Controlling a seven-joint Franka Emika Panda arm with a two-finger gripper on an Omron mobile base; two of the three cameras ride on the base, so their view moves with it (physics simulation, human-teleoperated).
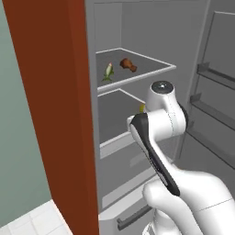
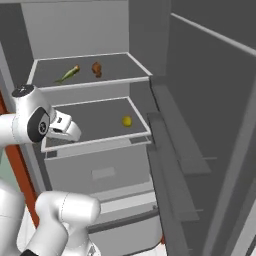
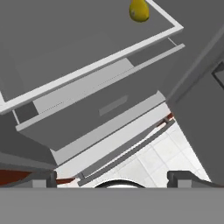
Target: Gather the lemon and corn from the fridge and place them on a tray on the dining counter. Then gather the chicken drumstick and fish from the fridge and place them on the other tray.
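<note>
Grey fridge [image 2: 150, 80] open, corn [image 2: 68, 73] and drumstick [image 2: 96, 69] on upper shelf, lemon [image 2: 127, 120] on lower shelf; gripper [image 3: 111, 177] spread wide, empty

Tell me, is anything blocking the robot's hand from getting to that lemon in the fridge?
Nothing visible does. The lemon sits alone near the front right of the lower shelf, the fridge door is open, and the gripper is out in front of the shelf, jaws apart.

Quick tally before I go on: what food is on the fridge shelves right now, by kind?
Corn: 1, upper shelf
Drumstick: 1, upper shelf, beside the corn
Lemon: 1, lower shelf
Total: 3. I can't make out a fish on these two shelves.
</note>
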